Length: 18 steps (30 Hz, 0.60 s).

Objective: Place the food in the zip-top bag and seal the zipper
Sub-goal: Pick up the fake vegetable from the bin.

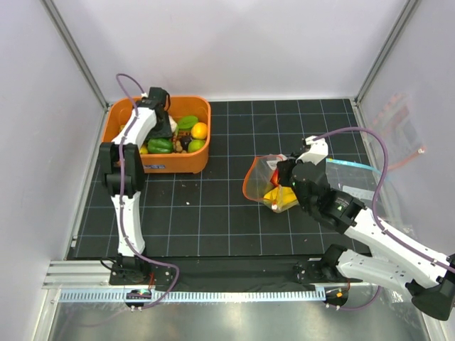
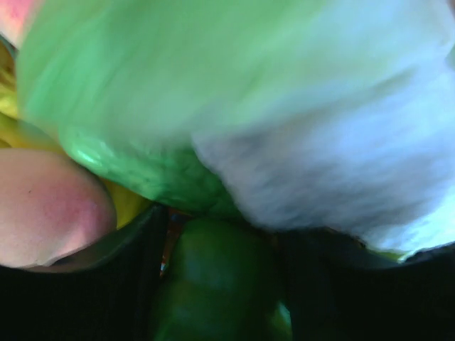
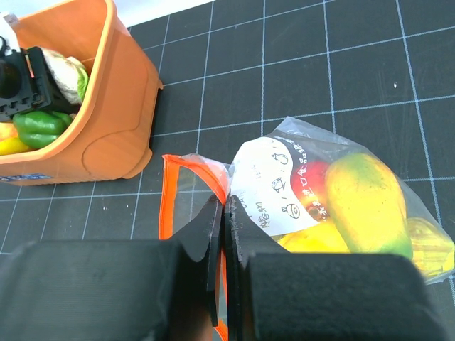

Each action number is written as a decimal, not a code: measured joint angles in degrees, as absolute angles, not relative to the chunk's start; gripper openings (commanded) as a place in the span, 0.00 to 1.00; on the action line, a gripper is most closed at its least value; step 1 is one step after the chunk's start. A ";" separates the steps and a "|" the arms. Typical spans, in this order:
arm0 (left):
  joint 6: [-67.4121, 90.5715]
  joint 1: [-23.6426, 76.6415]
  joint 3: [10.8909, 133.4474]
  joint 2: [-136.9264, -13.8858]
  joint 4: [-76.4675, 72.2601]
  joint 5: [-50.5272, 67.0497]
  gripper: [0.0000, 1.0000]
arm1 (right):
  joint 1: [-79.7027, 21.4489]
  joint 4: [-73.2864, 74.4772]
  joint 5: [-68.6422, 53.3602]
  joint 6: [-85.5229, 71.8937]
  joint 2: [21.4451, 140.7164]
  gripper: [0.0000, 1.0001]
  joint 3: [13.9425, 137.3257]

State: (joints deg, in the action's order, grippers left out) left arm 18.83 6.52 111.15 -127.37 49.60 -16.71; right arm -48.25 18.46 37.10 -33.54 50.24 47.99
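Observation:
The zip-top bag [image 1: 269,182] lies mid-table, with its red-orange zipper [image 1: 247,181] open towards the left. It holds a yellow-green fruit [image 3: 366,202], a red apple [image 3: 313,188] and a yellow piece [image 3: 313,241]. My right gripper [image 1: 284,172] is shut on the bag's mouth edge; in the right wrist view the gripper [image 3: 224,206] pinches the film next to the zipper [image 3: 166,206]. My left gripper [image 1: 161,119] is down in the orange bin [image 1: 192,100] among the food. In the left wrist view its fingers [image 2: 106,284] hold a dark green piece [image 2: 220,284] under blurred green and white pieces.
The bin also holds a yellow-orange fruit [image 1: 199,130], green pieces [image 1: 188,121] and a green pepper [image 1: 161,145]. A flat clear bag with a light-blue edge [image 1: 352,174] lies right of the right gripper. Walls close in the left, back and right sides.

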 measured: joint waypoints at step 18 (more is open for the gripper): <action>19.59 6.50 94.87 -104.90 43.79 -8.75 0.00 | -48.25 18.46 37.12 -33.54 49.74 0.01 47.94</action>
